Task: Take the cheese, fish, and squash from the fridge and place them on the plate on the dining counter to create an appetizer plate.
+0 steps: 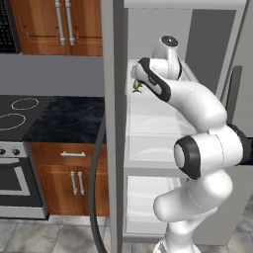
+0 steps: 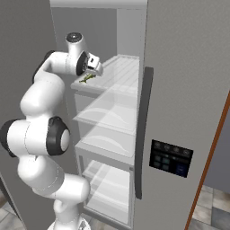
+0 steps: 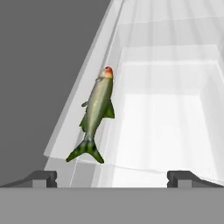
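Slim olive-green fish with red snout (image 3: 97, 114) lies at front left edge of clear upper shelf (image 3: 166, 113) in tall grey fridge (image 2: 179, 90). Hand (image 3: 112, 177) fingers apart, empty, just short of tail. Best: centre over body, turn fingers across it, lower, then close.

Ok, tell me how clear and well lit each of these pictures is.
Hand view: sharp and evenly lit, the fish crisp on the white shelf, no glare. Left base view: soft and pixelated, the fish a small green smudge beside the arm. Right base view: flat light, faint sheen on the clear shelves, the fridge door plain grey.
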Robot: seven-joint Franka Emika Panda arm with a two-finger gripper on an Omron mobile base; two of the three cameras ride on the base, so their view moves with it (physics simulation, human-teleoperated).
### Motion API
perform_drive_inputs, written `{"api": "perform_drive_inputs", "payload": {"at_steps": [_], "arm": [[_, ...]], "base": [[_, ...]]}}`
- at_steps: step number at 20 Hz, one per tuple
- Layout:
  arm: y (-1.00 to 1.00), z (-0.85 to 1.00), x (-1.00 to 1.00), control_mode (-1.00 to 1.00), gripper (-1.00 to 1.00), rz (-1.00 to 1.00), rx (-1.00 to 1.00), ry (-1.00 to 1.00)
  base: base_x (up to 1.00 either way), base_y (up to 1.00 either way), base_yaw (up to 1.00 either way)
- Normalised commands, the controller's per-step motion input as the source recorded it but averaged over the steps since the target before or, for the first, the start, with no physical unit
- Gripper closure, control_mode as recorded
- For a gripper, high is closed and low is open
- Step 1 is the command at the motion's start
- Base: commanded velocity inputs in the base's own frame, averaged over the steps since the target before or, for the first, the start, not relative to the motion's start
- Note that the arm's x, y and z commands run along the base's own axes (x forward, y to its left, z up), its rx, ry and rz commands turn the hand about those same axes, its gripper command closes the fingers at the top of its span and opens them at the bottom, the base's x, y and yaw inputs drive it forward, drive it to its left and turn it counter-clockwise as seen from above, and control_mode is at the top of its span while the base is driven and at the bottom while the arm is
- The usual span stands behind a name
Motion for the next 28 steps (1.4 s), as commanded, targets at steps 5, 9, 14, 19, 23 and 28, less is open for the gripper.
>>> {"api": "perform_drive_inputs", "payload": {"at_steps": [5, 9, 14, 19, 23, 28], "arm": [[0.0, -0.16, 0.25, -1.0, -1.0, 0.0, 0.06, 0.0], [0.0, -0.07, 0.45, -1.0, -1.0, -0.02, 0.0, 0.0], [0.0, -0.06, 0.65, -1.0, -1.0, -0.01, 0.0, 0.0], [0.0, -0.13, 0.55, -1.0, -1.0, 0.0, 0.0, 0.0], [0.01, -0.21, 0.31, -1.0, -1.0, 0.0, 0.0, 0.02], [0.13, -0.19, 0.09, -1.0, -1.0, 0.0, 0.0, 0.02]], "base": [[0.0, 0.0, 0.0], [0.0, 0.0, 0.0], [0.0, 0.0, 0.0], [0.0, 0.0, 0.0], [0.0, 0.0, 0.0], [0.0, 0.0, 0.0]]}}
